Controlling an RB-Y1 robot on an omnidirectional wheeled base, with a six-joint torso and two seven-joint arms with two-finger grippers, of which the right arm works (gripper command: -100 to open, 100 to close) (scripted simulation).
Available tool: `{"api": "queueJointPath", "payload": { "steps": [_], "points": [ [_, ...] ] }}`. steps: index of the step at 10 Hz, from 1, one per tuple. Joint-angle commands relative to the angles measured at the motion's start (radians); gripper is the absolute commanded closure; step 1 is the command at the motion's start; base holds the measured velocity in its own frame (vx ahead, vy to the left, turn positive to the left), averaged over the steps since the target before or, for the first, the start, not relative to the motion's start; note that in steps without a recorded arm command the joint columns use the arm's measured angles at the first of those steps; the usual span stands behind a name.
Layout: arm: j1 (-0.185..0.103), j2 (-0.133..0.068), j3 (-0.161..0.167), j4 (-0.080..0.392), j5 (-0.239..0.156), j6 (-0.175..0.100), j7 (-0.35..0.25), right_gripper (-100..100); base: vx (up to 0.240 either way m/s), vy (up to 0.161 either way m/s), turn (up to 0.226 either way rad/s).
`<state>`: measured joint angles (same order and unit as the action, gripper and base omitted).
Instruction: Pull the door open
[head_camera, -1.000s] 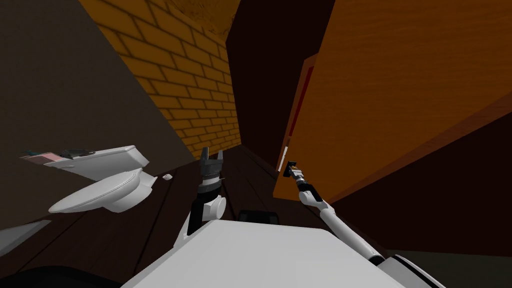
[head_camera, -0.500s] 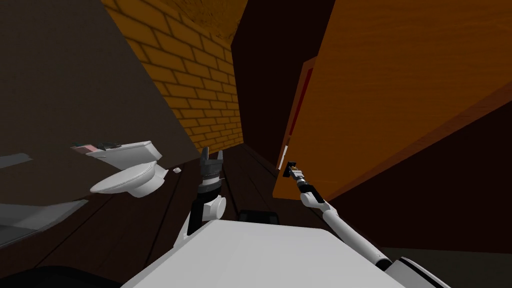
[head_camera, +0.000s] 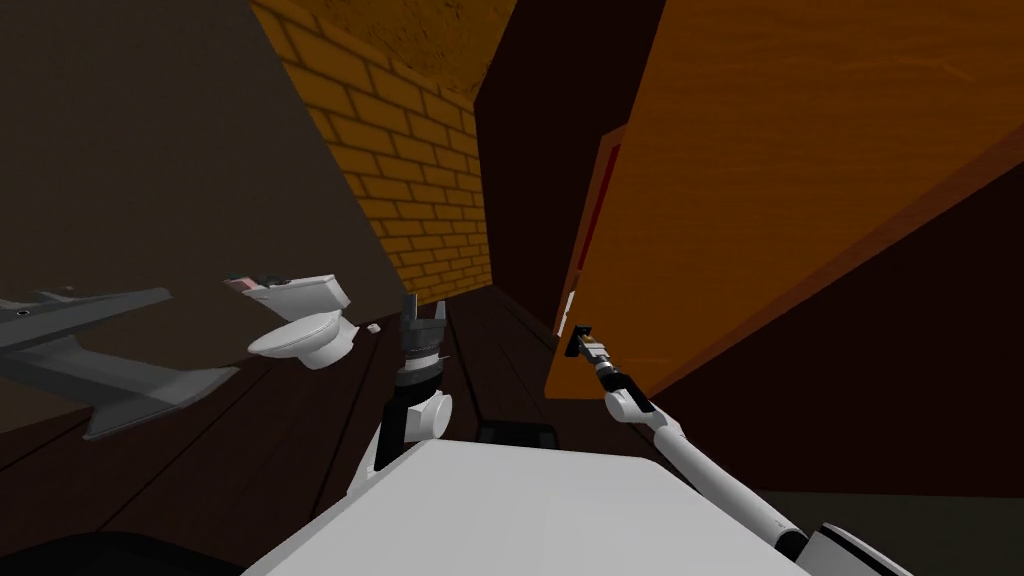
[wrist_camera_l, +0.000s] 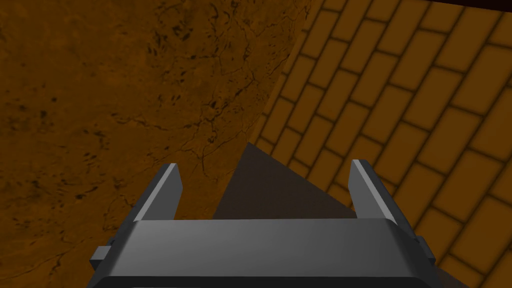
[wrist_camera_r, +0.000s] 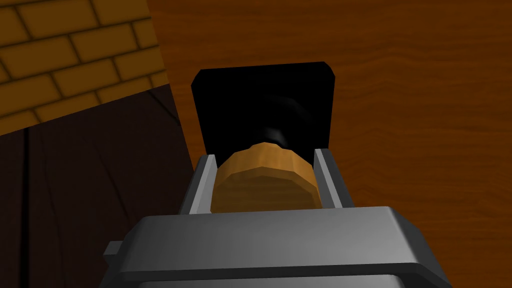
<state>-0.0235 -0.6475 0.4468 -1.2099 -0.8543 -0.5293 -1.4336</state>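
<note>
An orange-brown wooden door (head_camera: 800, 180) stands ajar on my right, its free edge toward me. My right gripper (head_camera: 579, 340) is at that edge, and in the right wrist view my right gripper (wrist_camera_r: 265, 172) is shut on a round tan door knob (wrist_camera_r: 265, 177) that sticks out from a black plate (wrist_camera_r: 262, 107) on the door (wrist_camera_r: 400, 100). Both fingers press the knob's sides. My left gripper (head_camera: 422, 312) is raised in front of my chest, and my left gripper (wrist_camera_l: 265, 187) stands open with nothing between its fingers.
A white toilet (head_camera: 305, 325) stands on the dark plank floor (head_camera: 300, 430) to the left, by a grey wall. A grey counter edge (head_camera: 90, 350) juts in at far left. A yellow brick wall (head_camera: 420, 180) runs ahead, with a dark gap between it and the door.
The whole head view has swung: the toilet slid right and shrank, and a grey counter came in at left, so I have turned or backed. My right gripper stays shut on the knob.
</note>
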Motion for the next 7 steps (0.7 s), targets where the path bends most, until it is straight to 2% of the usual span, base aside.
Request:
{"api": "queueJointPath", "payload": {
  "steps": [1, 2, 3, 4, 7],
  "points": [
    [0.005, -0.018, 0.015, -0.014, -0.001, -0.013, -0.014, 100, -0.190, -0.058, 0.088],
    [0.002, -0.012, 0.010, -0.006, 0.000, -0.006, -0.009, 100, -0.086, -0.023, 0.020],
    [0.011, -0.031, 0.028, -0.013, 0.006, -0.021, -0.029, 100, -0.102, -0.062, 0.092],
    [0.013, -0.037, 0.033, -0.015, 0.008, -0.025, -0.035, 100, -0.162, -0.092, 0.105],
    [0.029, -0.081, 0.069, -0.032, 0.022, -0.060, -0.079, 100, -0.198, -0.096, 0.120]
  ]
}}
